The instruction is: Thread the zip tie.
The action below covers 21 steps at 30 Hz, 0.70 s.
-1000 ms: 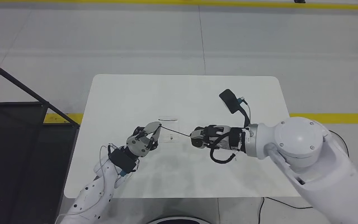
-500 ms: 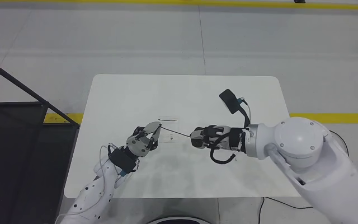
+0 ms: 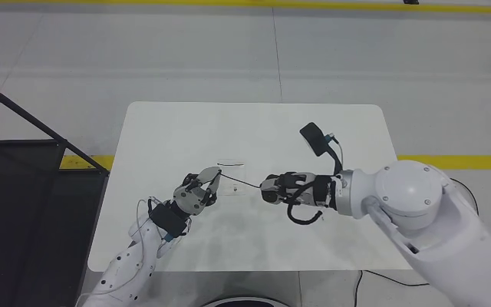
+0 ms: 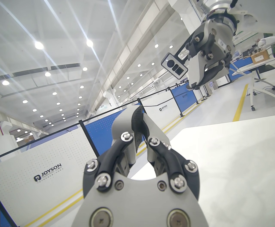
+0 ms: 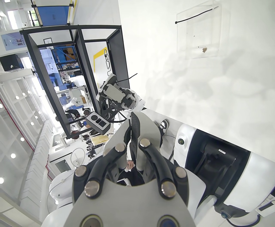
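Observation:
A thin black zip tie (image 3: 242, 181) spans the gap between my two grippers above the middle of the white table (image 3: 322, 130). My left gripper (image 3: 215, 176) is shut on one end of it. My right gripper (image 3: 265, 186) is shut on the other end. In the left wrist view the left gripper (image 4: 140, 109) has its fingers pressed together, and the right gripper (image 4: 192, 86) faces it with its tips closed. In the right wrist view the right gripper (image 5: 134, 115) is shut, and a short tail of the zip tie (image 5: 132, 77) sticks out past the left gripper (image 5: 116, 86).
A clear plastic holder (image 3: 232, 163) stands on the table below the grippers. In the right wrist view this holder (image 5: 198, 43) carries a second black zip tie (image 5: 193, 17). A black frame rack (image 3: 31, 199) stands off the table's left edge.

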Available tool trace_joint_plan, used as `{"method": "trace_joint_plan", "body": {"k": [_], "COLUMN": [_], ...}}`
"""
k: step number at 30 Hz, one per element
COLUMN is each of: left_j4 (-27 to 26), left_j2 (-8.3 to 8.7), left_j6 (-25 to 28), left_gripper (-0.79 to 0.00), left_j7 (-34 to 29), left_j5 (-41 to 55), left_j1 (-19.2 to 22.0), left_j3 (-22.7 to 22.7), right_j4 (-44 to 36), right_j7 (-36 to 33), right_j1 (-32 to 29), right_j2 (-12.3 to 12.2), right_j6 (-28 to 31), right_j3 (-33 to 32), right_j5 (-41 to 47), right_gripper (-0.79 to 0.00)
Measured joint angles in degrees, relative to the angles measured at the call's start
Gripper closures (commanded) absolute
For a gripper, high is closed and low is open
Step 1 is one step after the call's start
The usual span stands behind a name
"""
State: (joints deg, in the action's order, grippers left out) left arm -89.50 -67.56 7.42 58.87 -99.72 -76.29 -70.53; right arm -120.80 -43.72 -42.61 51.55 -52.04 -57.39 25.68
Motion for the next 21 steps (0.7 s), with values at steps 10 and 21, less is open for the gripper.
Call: {"method": "trace_joint_plan", "body": {"k": [10, 21], "left_j4": [0.0, 0.0], "left_j2": [0.00, 0.00], "left_j6": [0.0, 0.0], "left_gripper": [0.000, 0.000], "left_j7": [0.0, 0.0], "left_j5": [0.0, 0.0], "left_j1": [0.0, 0.0], "left_j3": [0.0, 0.0], "right_j4": [0.5, 1.2], "right_j7": [1.0, 4.5], "right_j1": [0.7, -0.5], "right_j2": [0.3, 1.1], "right_j6": [0.4, 4.7], "right_j3": [1.3, 0.9], "right_j5": [1.0, 5.2], "right_gripper": [0.000, 0.000]}}
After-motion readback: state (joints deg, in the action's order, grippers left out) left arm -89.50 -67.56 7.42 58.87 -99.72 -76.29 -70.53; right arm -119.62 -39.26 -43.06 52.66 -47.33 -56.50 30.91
